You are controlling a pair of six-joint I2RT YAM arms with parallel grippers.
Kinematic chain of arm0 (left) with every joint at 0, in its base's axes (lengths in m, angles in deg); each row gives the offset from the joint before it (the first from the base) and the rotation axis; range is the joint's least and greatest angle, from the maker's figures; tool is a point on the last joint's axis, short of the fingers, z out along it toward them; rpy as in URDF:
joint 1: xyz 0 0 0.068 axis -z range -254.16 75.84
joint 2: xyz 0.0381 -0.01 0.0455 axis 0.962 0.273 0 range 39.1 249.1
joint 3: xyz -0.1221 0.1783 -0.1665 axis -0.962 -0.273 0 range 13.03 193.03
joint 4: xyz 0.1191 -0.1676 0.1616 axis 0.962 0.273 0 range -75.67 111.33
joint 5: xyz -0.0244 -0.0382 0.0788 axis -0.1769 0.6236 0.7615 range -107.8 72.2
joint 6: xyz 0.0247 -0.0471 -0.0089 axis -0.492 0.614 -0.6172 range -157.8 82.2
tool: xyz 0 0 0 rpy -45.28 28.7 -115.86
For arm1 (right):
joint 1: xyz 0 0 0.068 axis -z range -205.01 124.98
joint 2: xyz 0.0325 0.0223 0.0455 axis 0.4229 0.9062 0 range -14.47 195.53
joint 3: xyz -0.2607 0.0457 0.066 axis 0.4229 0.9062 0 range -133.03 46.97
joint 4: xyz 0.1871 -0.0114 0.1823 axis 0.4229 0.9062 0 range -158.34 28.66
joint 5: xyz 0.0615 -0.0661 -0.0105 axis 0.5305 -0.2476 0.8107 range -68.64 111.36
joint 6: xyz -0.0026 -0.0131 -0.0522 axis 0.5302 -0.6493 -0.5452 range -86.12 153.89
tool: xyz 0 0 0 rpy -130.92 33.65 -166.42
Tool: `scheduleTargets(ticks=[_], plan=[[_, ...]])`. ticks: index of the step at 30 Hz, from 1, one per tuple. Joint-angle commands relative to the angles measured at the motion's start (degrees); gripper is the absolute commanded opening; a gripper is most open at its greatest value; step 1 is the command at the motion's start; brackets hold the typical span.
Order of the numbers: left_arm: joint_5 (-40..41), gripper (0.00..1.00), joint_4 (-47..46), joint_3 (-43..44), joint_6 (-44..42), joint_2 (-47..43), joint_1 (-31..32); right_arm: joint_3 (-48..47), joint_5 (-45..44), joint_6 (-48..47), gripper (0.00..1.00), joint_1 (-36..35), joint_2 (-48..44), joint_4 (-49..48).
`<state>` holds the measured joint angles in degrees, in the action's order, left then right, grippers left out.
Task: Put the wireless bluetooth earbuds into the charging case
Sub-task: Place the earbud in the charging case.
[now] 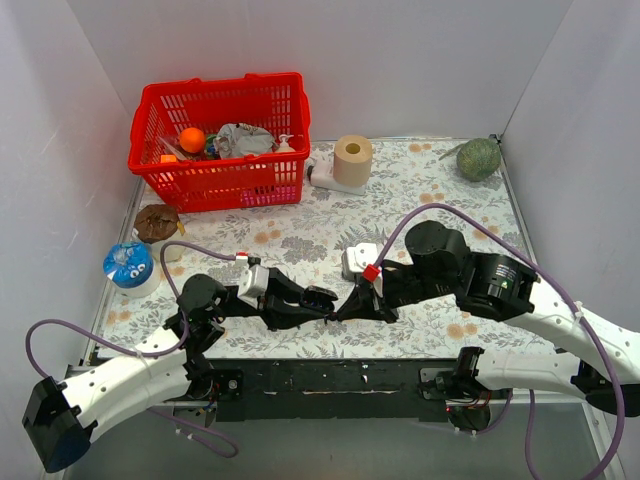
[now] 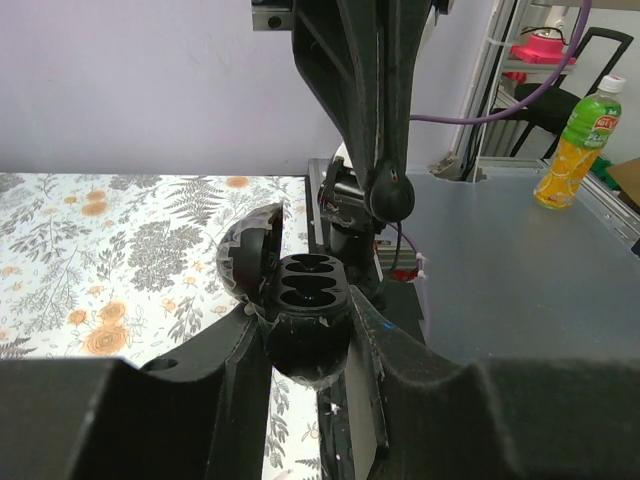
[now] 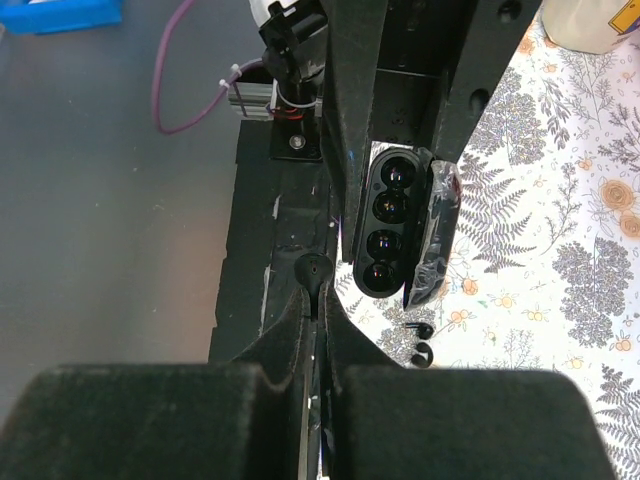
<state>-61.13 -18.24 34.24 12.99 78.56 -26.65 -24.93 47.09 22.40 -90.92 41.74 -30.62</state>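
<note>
**A:** Condition of the left gripper (image 1: 318,297)?
**B:** Jaws clamped on the charging case (image 2: 305,300), lid swung up, at the middle of the table's (image 1: 300,240) near edge

**A:** And the right gripper (image 3: 318,300)?
**B:** Jaws closed, pinching one earbud (image 3: 313,270) at the tips (just beside the case)

**A:** Any other buds?
**B:** Two loose earbuds (image 3: 423,352) lie on the table near that same edge, close to the case, touching neither gripper

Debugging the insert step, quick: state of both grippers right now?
Left gripper: closed, holding the open charging case.
Right gripper: closed on one earbud.
</note>
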Motion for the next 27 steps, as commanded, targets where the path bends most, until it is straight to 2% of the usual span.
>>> scheduleTargets(ticks=[1, 11, 27], plan=[[-2.4, 0.0, -1.0, 3.1, 0.1, 0.5, 0.0, -0.5, -2.3, -1.1, 0.01, -1.2, -0.7, -0.6], [-3.2, 0.0, -2.9, 2.9, 2.5, 1.2, 0.0, 3.2, -8.2, 0.1, 0.01, -1.8, -2.9, -7.0], [-3.3, 0.0, -5.5, 2.4, 4.5, 2.7, 0.0, 5.5, -10.1, 1.2, 0.01, -2.5, -1.5, -10.5]])
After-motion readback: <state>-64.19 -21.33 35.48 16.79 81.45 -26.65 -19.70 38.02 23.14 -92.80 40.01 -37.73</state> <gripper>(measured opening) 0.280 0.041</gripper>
